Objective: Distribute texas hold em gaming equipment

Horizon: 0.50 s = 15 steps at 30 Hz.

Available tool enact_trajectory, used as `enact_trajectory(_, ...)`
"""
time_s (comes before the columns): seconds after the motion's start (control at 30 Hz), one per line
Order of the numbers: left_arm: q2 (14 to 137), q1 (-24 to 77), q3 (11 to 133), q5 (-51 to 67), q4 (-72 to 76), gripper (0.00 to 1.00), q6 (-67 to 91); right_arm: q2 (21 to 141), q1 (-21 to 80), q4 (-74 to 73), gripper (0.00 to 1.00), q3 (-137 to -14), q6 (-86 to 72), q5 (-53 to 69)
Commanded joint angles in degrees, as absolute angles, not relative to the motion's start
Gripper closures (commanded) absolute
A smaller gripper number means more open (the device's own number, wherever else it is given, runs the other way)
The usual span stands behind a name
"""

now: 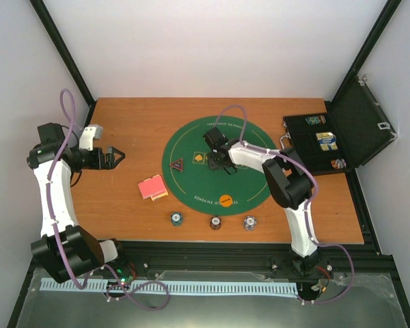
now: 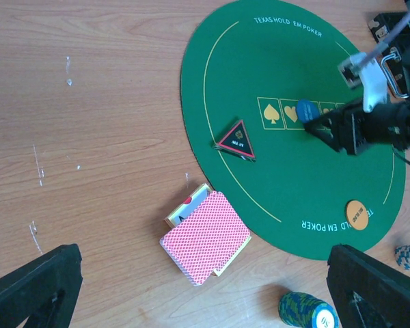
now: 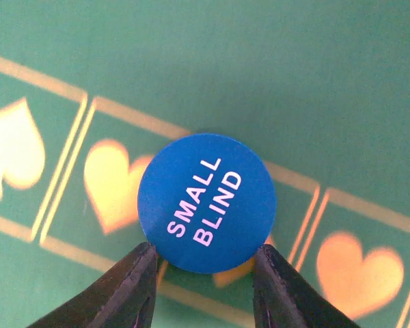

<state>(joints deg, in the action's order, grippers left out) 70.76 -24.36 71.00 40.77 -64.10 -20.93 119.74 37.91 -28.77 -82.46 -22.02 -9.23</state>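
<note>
A blue round button marked SMALL BLIND [image 3: 206, 203] is held just over the row of suit boxes in the middle of the green mat [image 1: 191, 188]. My right gripper [image 3: 203, 256] is shut on its near edge, one finger touching each side. From the left wrist view the blue button [image 2: 305, 108] shows just ahead of the right fingers. A black triangular button [image 1: 180, 165] sits at the mat's left and an orange button [image 1: 225, 199] near its front. The pink-backed card deck [image 1: 152, 186] lies on the wood left of the mat. My left gripper [image 1: 116, 157] hangs open and empty, left of the mat.
Three small stacks of striped chips [image 1: 175, 219] [image 1: 215, 223] [image 1: 250, 222] stand in a row near the table's front edge. An open black case [image 1: 348, 130] holding more pieces sits at the back right. Walls close in on both sides.
</note>
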Motion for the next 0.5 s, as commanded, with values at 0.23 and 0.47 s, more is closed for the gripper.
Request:
enact_trajectory(0.23, 73.39, -24.17, 75.3, 42.12, -65.15, 0.0, -22.98, 138.06, 30.18, -39.28, 0.6, -108.58, -19.07, -10.0)
enact_trajectory(0.47, 73.98, -24.17, 75.57, 42.39, -65.58, 0.0, -23.58, 145.89, 27.08, -46.87, 0.59, -123.8, -17.96, -9.71)
